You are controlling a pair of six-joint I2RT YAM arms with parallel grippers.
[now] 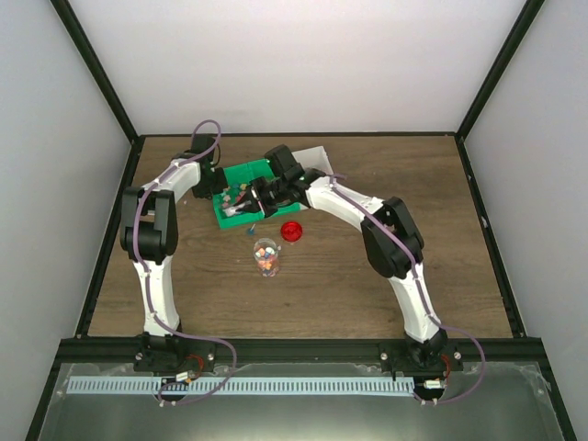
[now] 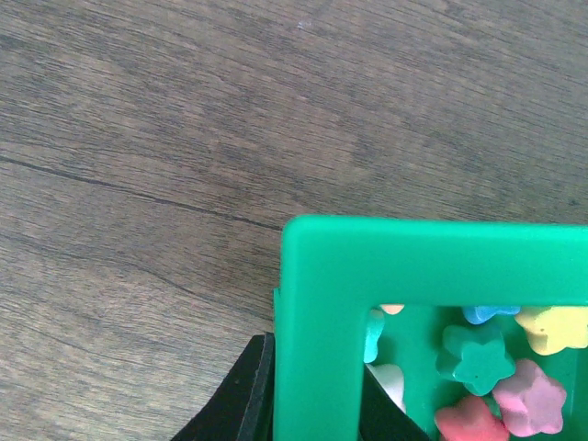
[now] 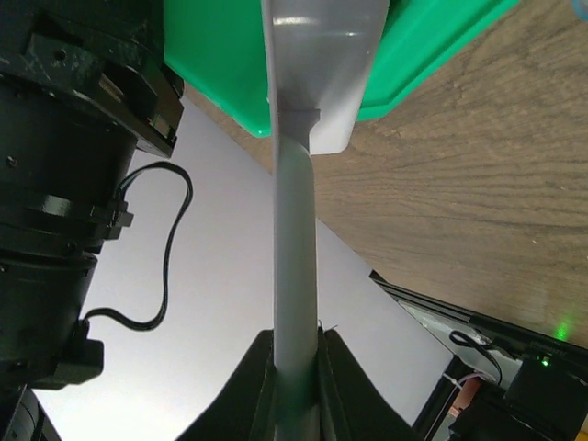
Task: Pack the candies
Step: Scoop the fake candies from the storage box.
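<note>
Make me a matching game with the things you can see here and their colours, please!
Things:
1. tray
2. lid
3. scoop
4. candies

Colours:
A. red
B. lots of mixed colours
C. whitish grey
D. green

Right pairs: 1-D, 2-A, 3-C, 4-B.

Bright, even light is cast from above, and only faint soft shadows are thrown on the wooden table (image 1: 367,276). A glare patch is seen on the grey scoop (image 3: 317,55). The green tray (image 2: 413,257) and candies (image 2: 478,363) are rendered slightly soft.
</note>
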